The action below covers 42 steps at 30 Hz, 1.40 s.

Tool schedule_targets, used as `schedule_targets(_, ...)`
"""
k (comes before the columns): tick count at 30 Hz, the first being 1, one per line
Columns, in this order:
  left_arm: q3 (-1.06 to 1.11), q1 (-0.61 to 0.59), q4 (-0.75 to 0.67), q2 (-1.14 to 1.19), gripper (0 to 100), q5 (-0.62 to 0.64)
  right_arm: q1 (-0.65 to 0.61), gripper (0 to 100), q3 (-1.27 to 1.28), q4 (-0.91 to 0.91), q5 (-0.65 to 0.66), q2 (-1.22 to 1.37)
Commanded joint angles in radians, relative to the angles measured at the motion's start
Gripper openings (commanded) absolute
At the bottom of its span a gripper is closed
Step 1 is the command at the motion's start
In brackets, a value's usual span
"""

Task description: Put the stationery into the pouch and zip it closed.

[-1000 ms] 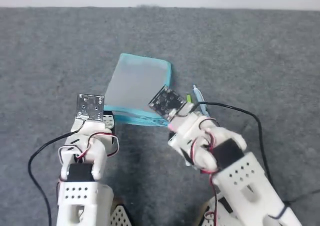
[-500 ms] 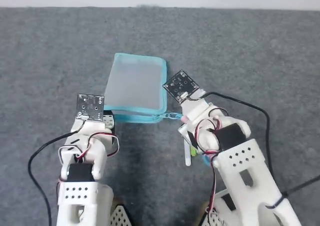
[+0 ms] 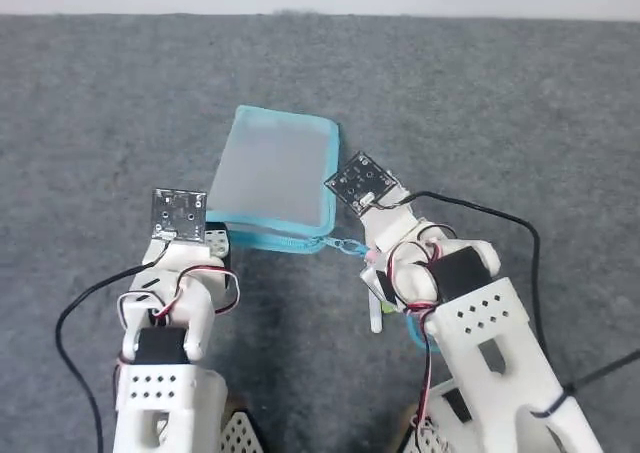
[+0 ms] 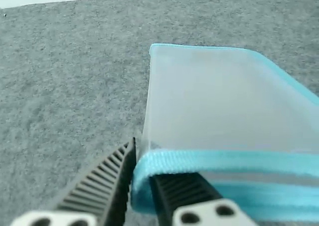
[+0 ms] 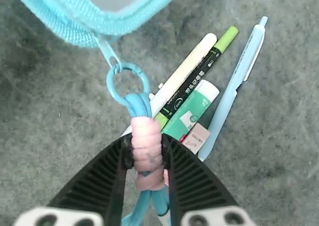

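The translucent pouch point(image 3: 275, 178) with cyan trim lies flat ahead of both arms. My left gripper point(image 3: 222, 238) is shut on its near-left corner, and its fingers pinch the cyan edge point(image 4: 139, 171). My right gripper point(image 5: 146, 146) is shut on the pink pull tab, which is tied by a cyan cord to the zipper ring point(image 5: 128, 81) at the pouch's near-right corner point(image 3: 345, 243). The stationery lies on the mat beneath this gripper: a white pen point(image 5: 187, 66), a green-and-black marker point(image 5: 199, 74), a green-and-white tube point(image 5: 192, 109) and a light blue pen point(image 5: 239, 79). The white pen's end point(image 3: 377, 311) pokes out beside the right arm.
Grey carpet-like matting point(image 3: 520, 103) covers the table, with open room beyond and to both sides of the pouch. A black cable point(image 3: 500, 228) loops out from the right arm.
The right arm swung from over the pouch's near edge out to the right, drawing the zipper pull with it. The pouch turned slightly. The left arm stayed put.
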Motion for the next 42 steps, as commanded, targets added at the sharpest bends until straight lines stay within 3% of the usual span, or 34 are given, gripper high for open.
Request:
schedule_targets(1,-0.031,-0.023,-0.034,-0.018,1,0.020,0.001,1.0,-0.044,0.022,0.009,0.001)
schedule_targets(21,-0.030,-0.023,-0.035,-0.018,1,0.020,0.002,1.3,-0.041,0.028,0.037,0.004)
schedule_targets(28,-0.030,-0.023,-0.035,-0.018,1,0.020,0.001,19.1,-0.041,0.047,0.049,0.004)
schedule_targets(34,-0.030,-0.026,-0.032,-0.018,1,0.020,0.010,21.0,-0.043,0.047,0.063,0.002)
schedule_targets(38,-0.030,-0.029,-0.032,-0.018,1,0.021,0.104,21.2,-0.051,0.048,0.092,0.004)
schedule_targets(42,-0.018,-0.025,-0.037,-0.025,1,0.021,0.297,21.2,-0.049,0.042,0.123,0.004)
